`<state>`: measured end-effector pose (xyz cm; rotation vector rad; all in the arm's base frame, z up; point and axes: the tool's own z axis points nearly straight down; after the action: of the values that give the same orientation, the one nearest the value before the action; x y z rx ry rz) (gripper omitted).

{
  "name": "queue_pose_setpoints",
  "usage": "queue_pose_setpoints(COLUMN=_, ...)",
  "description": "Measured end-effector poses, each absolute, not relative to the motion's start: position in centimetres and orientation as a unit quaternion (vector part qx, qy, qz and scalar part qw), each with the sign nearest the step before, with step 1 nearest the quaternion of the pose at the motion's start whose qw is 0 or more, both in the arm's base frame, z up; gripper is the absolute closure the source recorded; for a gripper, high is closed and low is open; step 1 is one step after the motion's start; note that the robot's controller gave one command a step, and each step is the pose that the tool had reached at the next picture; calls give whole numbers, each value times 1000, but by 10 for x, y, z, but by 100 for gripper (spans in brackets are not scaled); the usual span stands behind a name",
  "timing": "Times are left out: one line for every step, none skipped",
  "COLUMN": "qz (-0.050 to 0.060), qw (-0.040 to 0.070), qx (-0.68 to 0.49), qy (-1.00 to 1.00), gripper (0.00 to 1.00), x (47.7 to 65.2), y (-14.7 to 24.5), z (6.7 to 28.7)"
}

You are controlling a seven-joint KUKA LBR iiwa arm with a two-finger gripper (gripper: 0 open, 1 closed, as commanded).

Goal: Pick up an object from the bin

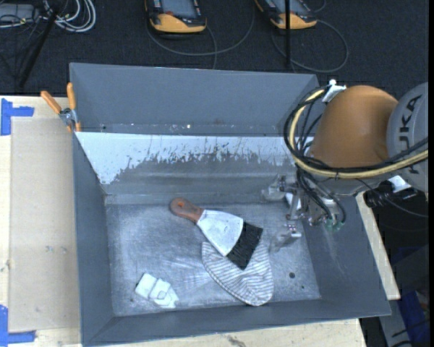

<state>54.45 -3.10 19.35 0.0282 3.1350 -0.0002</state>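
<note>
My gripper (pixel 293 230) hangs low at the right side of the bin, under the orange wrist cover, a little above the bin floor. A brush (pixel 220 230) with a brown wooden handle, a white body and black bristles lies in the middle of the bin; its bristle end is just left of the gripper. A striped grey cloth (pixel 242 279) lies bunched under and in front of the brush, down and to the left of the gripper. Nothing shows between the fingers.
A small crumpled white packet (pixel 155 289) lies near the bin's front left corner. The sloping back wall rises behind the gripper, and the right wall is close beside it. Bare floor lies at the left.
</note>
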Motion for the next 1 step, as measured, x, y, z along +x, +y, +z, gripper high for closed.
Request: queue_pose_setpoints(qz=0, qw=1, qx=-31, qy=1000, gripper=0, x=536, y=-1, z=130)
